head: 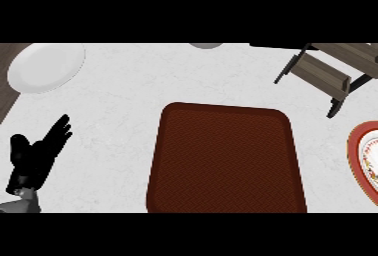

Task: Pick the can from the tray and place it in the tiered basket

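White marbled counter point(118, 100) bearing dark red rectangular tray point(225, 160), wooden tiered basket point(332, 67) top right, white plate point(46, 67) top left; left hand point(37, 152) resting, fingers straight.

A: What runs off the edges?
B: The tiered basket point(336, 70) is cut at the counter's far right corner, the red-rimmed plate point(363, 160) at the right edge, the tray point(225, 160) along the near edge.
A: Anything else?
B: A grey round thing point(204, 45) at the far edge, too little showing to tell.
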